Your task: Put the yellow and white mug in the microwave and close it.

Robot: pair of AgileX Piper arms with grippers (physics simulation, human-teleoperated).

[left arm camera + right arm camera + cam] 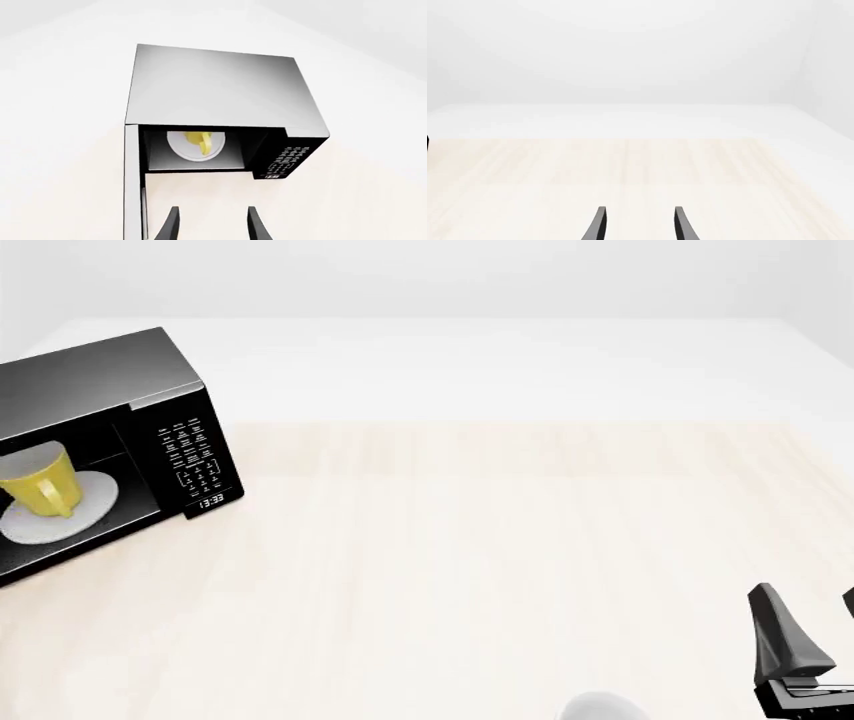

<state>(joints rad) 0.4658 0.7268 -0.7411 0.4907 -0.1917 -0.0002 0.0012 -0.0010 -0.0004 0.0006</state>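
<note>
Microwave (pixel 94 430): large black box at the far left of the light wooden table (pixel 507 570), partly cut by the front view's edge. Cavity exposed, door (pixel 132 185) swung out and seen edge-on in the left wrist view. Keypad (pixel 195 455) with white buttons on the right of the front face; clock display (pixel 211 502) below it, reading 13:33.

Turntable plate (pixel 60 512): round, white, on the cavity floor.

Yellow and white mug (pixel 38 480): inside the microwave, resting on the turntable plate, yellow outside, loop handle (pixel 54 502) turned toward the opening. Also visible from the left wrist view (pixel 200 141) as a yellow shape on the white disc.

Left gripper (pixel 212 225): seen only in its own wrist view, fingers spread apart with nothing between them, in front of the open cavity and apart from it, door edge just beside one finger.

Right gripper (pixel 639 225): fingers likewise spread and holding nothing, over bare table; in the front view (pixel 811 635) at the lower right corner, well apart from the microwave.

Rounded white object (pixel 601 707): at the bottom edge of the front view, mostly cut off; identity not discernible.
</note>
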